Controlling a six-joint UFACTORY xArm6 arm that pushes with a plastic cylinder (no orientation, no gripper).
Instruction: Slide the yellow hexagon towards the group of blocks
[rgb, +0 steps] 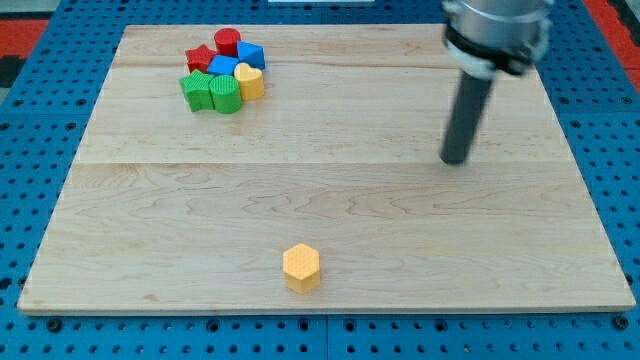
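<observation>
A yellow hexagon (301, 267) lies alone near the view's bottom edge of the wooden board (320, 190), a little left of centre. A tight group of blocks sits at the view's top left: a red cylinder (227, 42), a red star (201, 58), a blue block (251, 54), another blue block (223, 67), a yellow block (249, 80), a green block (197, 91) and a green cylinder (227, 96). My tip (455, 160) rests on the board at the view's right, far up and right of the yellow hexagon, touching no block.
The board lies on a blue perforated base (40, 150) that frames it on all sides. The arm's dark and silver body (495, 35) hangs over the view's top right.
</observation>
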